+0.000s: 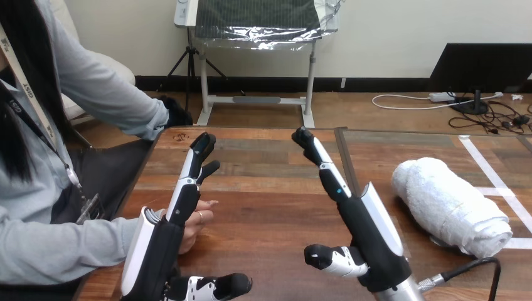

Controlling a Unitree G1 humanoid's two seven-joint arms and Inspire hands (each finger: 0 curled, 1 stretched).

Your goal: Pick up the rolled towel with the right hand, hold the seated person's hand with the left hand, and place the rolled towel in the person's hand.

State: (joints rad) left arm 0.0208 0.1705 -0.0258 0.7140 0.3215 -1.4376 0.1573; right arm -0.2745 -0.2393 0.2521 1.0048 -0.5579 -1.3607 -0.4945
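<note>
The towel (450, 204), white and rolled, lies on the table (270, 188) at the view's right. It lies slantwise, one end toward the far side and the other toward the near right corner. It lies across a line of white tape (488, 168) stuck to the wood.

The right hand (370, 235) is raised over the table's middle, left of the towel and apart from it. Its fingers are straight and point away from the robot. Its thumb juts out to the left, low in the view. It is open and holds nothing.

The left hand (160, 244) stands at the near left, also open, with straight fingers that point forward and up. Its thumb sticks out to the right along the bottom edge, curled round nothing.

The person's hand (199, 221) is at the table's left edge, just behind the left hand. Its fingers show on that hand's right side. The robot's palm covers much of it, so the two may be touching, but I cannot tell. Nothing lies in the person's hand where it shows.
</note>
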